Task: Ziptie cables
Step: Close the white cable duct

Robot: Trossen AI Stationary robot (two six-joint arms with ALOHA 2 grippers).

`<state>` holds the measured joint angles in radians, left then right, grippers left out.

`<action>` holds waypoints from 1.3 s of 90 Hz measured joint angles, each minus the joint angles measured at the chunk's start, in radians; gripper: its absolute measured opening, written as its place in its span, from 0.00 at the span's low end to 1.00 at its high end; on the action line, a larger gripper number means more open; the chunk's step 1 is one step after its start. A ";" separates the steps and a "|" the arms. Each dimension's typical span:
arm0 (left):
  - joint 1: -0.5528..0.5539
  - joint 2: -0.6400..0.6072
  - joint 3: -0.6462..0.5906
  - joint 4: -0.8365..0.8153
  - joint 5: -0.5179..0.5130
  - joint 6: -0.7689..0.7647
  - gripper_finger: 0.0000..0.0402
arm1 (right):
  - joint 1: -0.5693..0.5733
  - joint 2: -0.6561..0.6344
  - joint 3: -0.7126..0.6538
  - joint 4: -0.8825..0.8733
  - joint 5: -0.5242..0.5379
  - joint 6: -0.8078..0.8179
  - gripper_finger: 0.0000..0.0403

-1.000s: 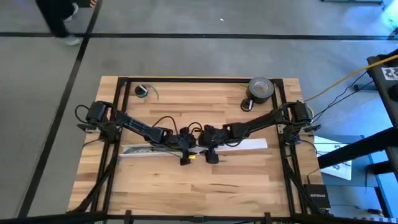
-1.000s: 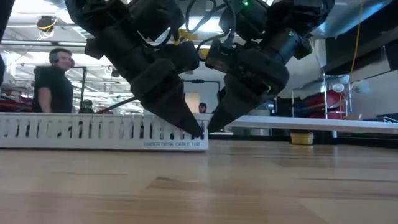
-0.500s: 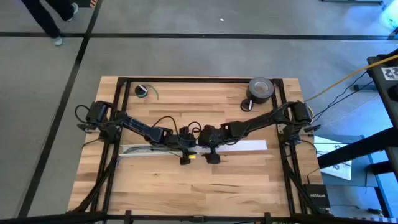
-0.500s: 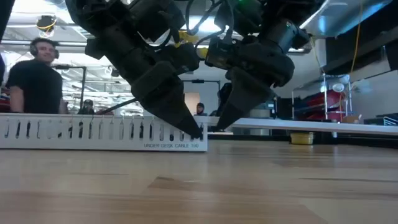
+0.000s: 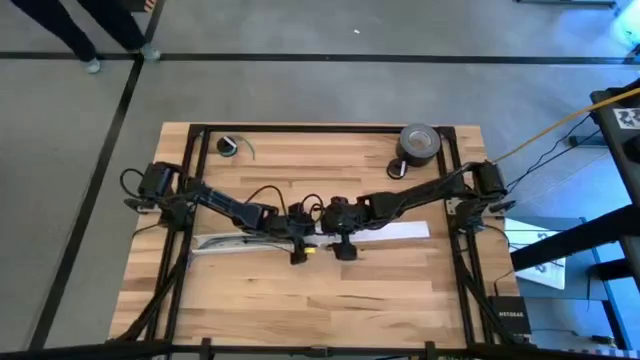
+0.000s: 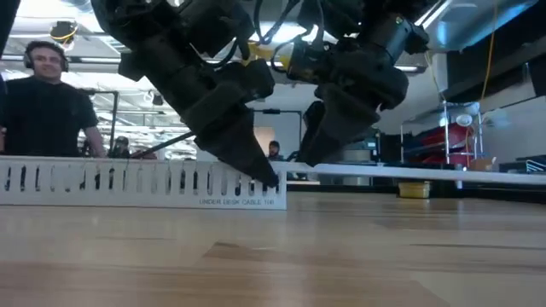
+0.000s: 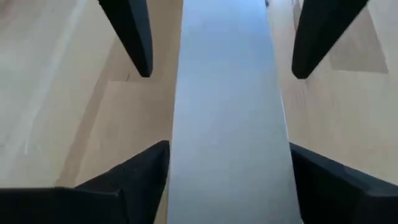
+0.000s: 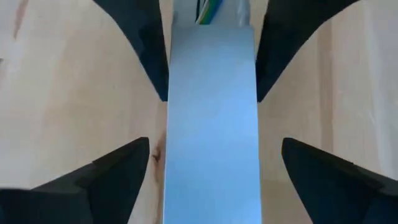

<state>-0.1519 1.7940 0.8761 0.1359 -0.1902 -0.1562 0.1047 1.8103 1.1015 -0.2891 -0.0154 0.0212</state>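
A long white slotted cable tray (image 5: 222,241) lies across the table's middle, and a flat white cover strip (image 5: 395,233) runs on from it toward the right. The cables (image 8: 206,10) show as green and yellow wires just beyond the strip's end; in the high view they lie dark in the tray (image 5: 245,240). The ziptie is out of view. My left gripper (image 5: 298,243) points down at the joint of tray and strip, shut on the strip. My right gripper (image 5: 343,243) hangs open above the strip, with its fingers (image 8: 124,168) on either side of it and apart from it. My left gripper pinches the white cover strip by its two long edges (image 7: 176,155), at the end next to the slotted tray, between its two fingers (image 8: 155,62). The fingers come from above, slanting down, and lie across the strip. The strip lies flat along the table.
A grey tape roll (image 5: 420,142) stands at the far right of the table and a small green coil (image 5: 232,147) at the far left. The black frame (image 5: 190,200) runs along the table's edges. A person (image 6: 43,102) stands beyond the table.
My right gripper has risen a little and drawn away from my left gripper, toward the table's right edge. My left gripper has kept still at the tray's end. The person behind the table has walked toward the left.
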 joint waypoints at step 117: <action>-0.056 -0.176 -0.137 -0.067 0.002 -0.129 0.75 | 0.000 -0.001 -0.001 -0.005 -0.003 0.015 0.87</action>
<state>-0.2077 1.6179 0.7386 0.0687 -0.1878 -0.2852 0.1043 1.8095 1.1004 -0.2940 -0.0181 0.0366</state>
